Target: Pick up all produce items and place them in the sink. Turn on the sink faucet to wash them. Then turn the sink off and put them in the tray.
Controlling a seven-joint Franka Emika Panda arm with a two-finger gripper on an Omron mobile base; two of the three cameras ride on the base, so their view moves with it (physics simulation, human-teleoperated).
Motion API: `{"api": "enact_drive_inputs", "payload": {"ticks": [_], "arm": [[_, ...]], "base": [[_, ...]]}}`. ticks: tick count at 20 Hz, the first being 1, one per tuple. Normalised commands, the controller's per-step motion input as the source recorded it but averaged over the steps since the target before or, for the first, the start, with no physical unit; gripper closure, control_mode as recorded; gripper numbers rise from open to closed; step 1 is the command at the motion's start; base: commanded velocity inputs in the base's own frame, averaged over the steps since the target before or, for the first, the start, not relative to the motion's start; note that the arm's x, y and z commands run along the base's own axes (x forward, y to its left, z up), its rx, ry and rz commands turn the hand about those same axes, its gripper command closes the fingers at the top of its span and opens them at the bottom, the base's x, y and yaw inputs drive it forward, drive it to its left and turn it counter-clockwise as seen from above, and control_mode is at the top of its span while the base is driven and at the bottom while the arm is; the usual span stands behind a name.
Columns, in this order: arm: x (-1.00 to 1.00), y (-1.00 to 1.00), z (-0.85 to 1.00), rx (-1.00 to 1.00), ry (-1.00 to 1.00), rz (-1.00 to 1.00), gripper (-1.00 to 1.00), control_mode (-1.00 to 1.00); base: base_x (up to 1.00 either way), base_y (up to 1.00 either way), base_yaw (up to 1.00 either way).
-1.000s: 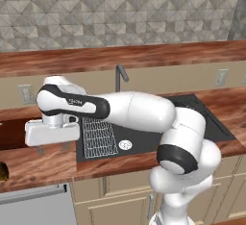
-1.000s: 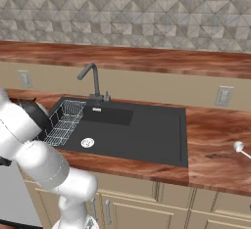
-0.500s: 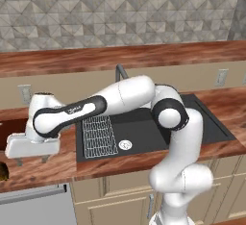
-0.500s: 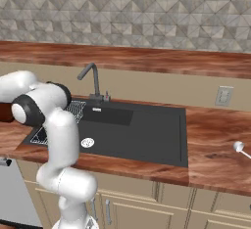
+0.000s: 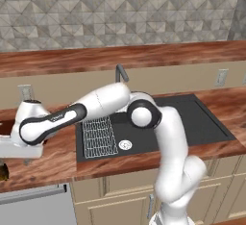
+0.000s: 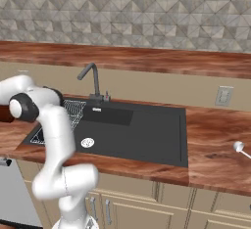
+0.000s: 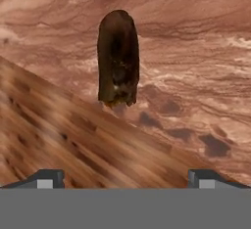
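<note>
The produce item (image 7: 117, 59), a dark olive-brown oblong lump, lies on the wooden counter straight ahead of my gripper (image 7: 126, 179). Both fingertips stand wide apart, open and empty, well short of it. In the left base view the arm reaches far left, and the gripper (image 5: 17, 157) hangs low over the counter just above and right of the produce item (image 5: 3, 171) at the picture's edge. A dark strip behind the hand looks like the tray (image 5: 5, 127). The black sink (image 5: 192, 118) holds a white wire rack (image 5: 100, 135) and a round drain (image 5: 125, 144). The dark faucet (image 6: 92, 79) stands behind it.
A coarser wooden surface (image 7: 59, 140) crosses the lower left of the hand view, close under the fingers. Wall outlets (image 5: 221, 76) sit on the backsplash. A small white-headed utensil (image 6: 238, 146) lies on the counter right of the sink. A grey appliance front (image 5: 33, 205) is below the counter.
The arm has swung left and down, carrying the hand from beside the wire rack to the counter's far left near the produce item. The jaws stayed open.
</note>
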Motion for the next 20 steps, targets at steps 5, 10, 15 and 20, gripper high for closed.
{"api": "enact_drive_inputs", "payload": {"ticks": [5, 10, 15, 20], "arm": [[0.70, 0.31, -0.10, -0.03, 0.00, -0.01, -1.00, -1.00], [0.37, 0.42, -0.49, -0.02, 0.00, 0.00, -1.00, -1.00], [0.21, 0.29, -0.53, 0.00, 0.00, 0.00, -1.00, -1.00], [0.01, 0.00, -0.24, 0.00, 0.00, 0.00, -1.00, -1.00]], "base": [[0.00, 0.00, 0.00], [0.00, 0.00, 0.00], [0.00, 0.00, 0.00], [0.00, 0.00, 0.00]]}}
